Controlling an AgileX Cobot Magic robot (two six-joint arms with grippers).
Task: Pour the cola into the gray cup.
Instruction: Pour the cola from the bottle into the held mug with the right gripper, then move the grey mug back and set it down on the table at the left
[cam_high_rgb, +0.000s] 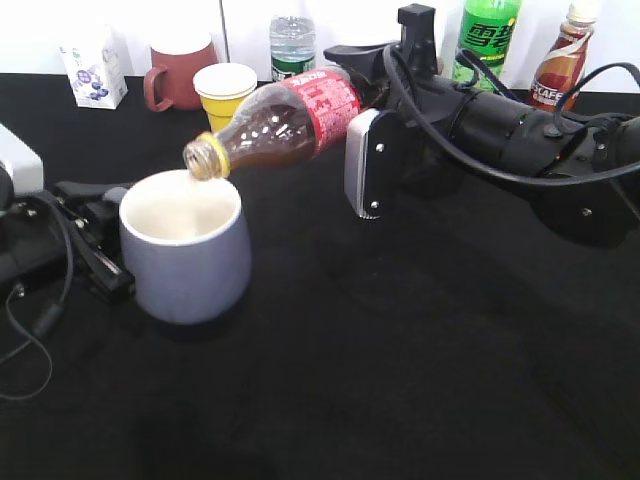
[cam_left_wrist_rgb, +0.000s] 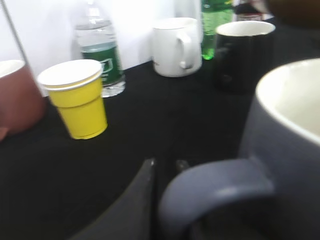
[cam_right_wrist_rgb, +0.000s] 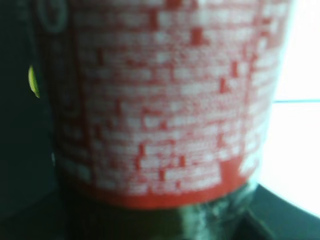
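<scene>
The cola (cam_high_rgb: 290, 125) is a clear bottle of dark brown liquid with a red label. It is tilted, with its open mouth over the far rim of the gray cup (cam_high_rgb: 190, 260). My right gripper (cam_high_rgb: 360, 140) is shut on the bottle's lower body. The red label (cam_right_wrist_rgb: 165, 100) fills the right wrist view. The cup's inside looks white, and I see no stream. My left gripper (cam_high_rgb: 100, 235) is at the cup's left side. In the left wrist view its fingers (cam_left_wrist_rgb: 166, 164) are close together at the handle of the gray cup (cam_left_wrist_rgb: 290, 150).
Along the back stand a milk carton (cam_high_rgb: 92, 68), a maroon mug (cam_high_rgb: 180, 75), a yellow cup (cam_high_rgb: 225, 92), a water bottle (cam_high_rgb: 292, 45), a green soda bottle (cam_high_rgb: 487, 35) and a coffee bottle (cam_high_rgb: 562, 62). A white mug (cam_left_wrist_rgb: 175, 46) and a black mug (cam_left_wrist_rgb: 245, 52) show in the left wrist view.
</scene>
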